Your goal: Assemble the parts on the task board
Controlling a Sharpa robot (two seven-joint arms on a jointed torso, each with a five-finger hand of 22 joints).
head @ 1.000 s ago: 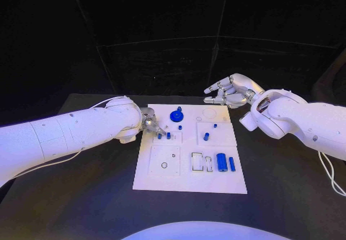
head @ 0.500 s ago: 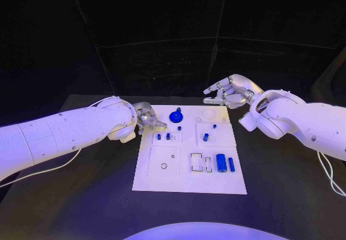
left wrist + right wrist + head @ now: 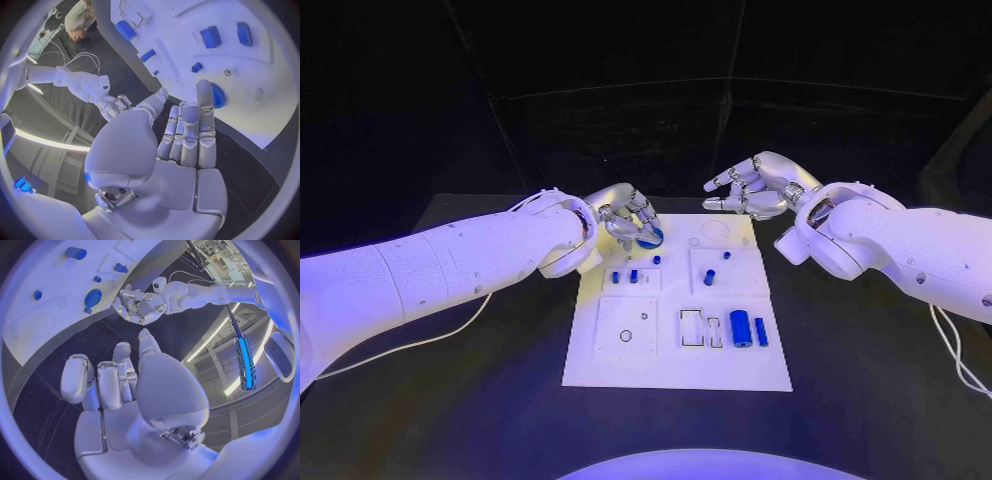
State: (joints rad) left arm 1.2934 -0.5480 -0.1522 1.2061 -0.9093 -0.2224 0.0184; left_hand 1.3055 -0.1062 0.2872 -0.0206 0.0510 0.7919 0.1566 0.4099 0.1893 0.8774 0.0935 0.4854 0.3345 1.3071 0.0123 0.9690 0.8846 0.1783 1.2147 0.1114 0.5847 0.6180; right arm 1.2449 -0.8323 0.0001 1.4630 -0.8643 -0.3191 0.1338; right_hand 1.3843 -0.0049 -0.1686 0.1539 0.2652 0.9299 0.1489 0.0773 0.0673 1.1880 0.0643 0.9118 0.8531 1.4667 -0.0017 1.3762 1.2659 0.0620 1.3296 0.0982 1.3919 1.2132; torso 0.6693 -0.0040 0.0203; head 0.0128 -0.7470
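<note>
Left hand [image 3: 623,216]: fingers straight and held side by side, thumb apart, gripping nothing. Fingertips [image 3: 205,90] sit right at the blue gear [image 3: 651,238], which stands near the task board's [image 3: 678,365] far-left corner; contact can't be confirmed. Hand hovers over that far-left corner of the board.

Right hand [image 3: 751,190]: fingers loosely curled and parted, holding nothing. It hangs above the table [image 3: 473,400] just past the board's far-right edge, off the board.

Parts relative to the board: two short blue pegs [image 3: 625,276] stand in the left block behind the board's centre, another blue peg [image 3: 710,277] in the right block beside them. Blue cylinder [image 3: 740,327] and thinner blue pin [image 3: 762,331] lie side by side near the right edge, toward the near half. The board lies flat mid-table.
</note>
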